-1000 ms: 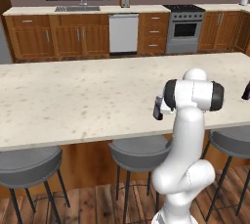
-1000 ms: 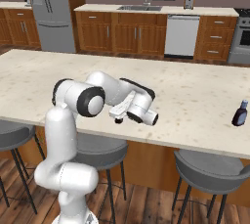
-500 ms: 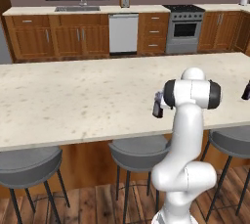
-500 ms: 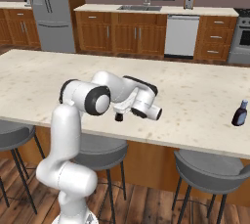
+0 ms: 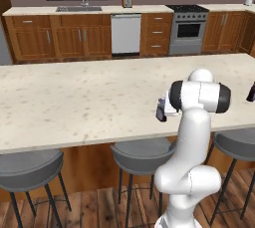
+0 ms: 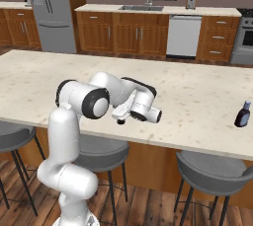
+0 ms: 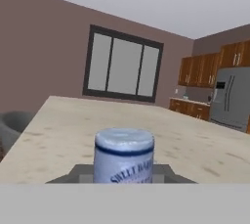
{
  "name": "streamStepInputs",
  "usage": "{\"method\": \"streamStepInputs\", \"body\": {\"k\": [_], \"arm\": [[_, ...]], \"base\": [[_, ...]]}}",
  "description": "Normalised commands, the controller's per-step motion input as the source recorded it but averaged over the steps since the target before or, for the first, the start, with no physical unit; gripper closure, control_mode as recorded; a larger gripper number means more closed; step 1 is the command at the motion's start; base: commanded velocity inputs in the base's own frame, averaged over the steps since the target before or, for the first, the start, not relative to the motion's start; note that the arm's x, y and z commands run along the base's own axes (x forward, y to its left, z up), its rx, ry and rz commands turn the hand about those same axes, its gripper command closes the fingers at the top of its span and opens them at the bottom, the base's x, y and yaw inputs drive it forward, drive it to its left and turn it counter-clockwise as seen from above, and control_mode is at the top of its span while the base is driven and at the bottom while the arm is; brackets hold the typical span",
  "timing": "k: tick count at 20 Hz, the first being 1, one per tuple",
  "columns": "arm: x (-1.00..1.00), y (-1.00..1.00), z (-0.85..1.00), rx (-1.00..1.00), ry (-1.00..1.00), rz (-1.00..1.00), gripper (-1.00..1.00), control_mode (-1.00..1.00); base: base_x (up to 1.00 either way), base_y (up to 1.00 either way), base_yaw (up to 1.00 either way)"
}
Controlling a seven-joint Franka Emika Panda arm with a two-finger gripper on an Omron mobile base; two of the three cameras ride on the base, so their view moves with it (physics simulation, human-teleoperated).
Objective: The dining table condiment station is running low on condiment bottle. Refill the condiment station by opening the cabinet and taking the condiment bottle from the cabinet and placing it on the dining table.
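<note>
My gripper (image 5: 161, 111) (image 6: 120, 119) is shut on the condiment bottle (image 7: 124, 155). The hand view shows the bottle's wide pale blue-grey cap and lettered label close up between the fingers. In the base views it is only a small dark shape (image 5: 160, 113) at the hand. The hand is low over the dining table (image 5: 74, 97) (image 6: 197, 96), near its front edge. I cannot tell whether the bottle touches the beige speckled top. Reddish-brown wall cabinets (image 7: 195, 70) hang far back; which one is the task's cabinet I cannot tell.
A slimmer dark bottle (image 6: 242, 114) (image 5: 251, 92) stands on the table far to the right. Grey round stools (image 5: 142, 152) (image 6: 215, 168) line the near side under the table edge. Base cupboards, a sink, a dishwasher (image 5: 125, 34), a stove and a fridge (image 6: 49, 10) run along the back wall.
The arm's elbow has swung slightly to the right in the right base view. The hand has stayed almost in place over the table with the bottle in it.
</note>
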Motion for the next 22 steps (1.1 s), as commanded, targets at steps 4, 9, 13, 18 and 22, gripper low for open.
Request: {"method": "streamStepInputs", "body": {"k": [4,9,13,18,22], "arm": [[-0.07,0.00,-0.14,-0.01,0.00,0.00,-1.00,-1.00],[0.01,-0.01,0.00,0.00,0.00,0.00,-1.00,-1.00],[-0.05,-0.09,0.00,0.00,0.00,0.00,-1.00,-1.00],[-0.07,-0.03,0.28,0.00,0.00,0.00,-1.00,-1.00],[-0.18,0.00,0.67,-0.01,0.00,0.00,-1.00,-1.00]], "base": [[0.00,0.00,0.00],[0.00,0.00,0.00],[0.00,0.00,0.00],[0.00,0.00,0.00],[0.00,0.00,0.00]]}}
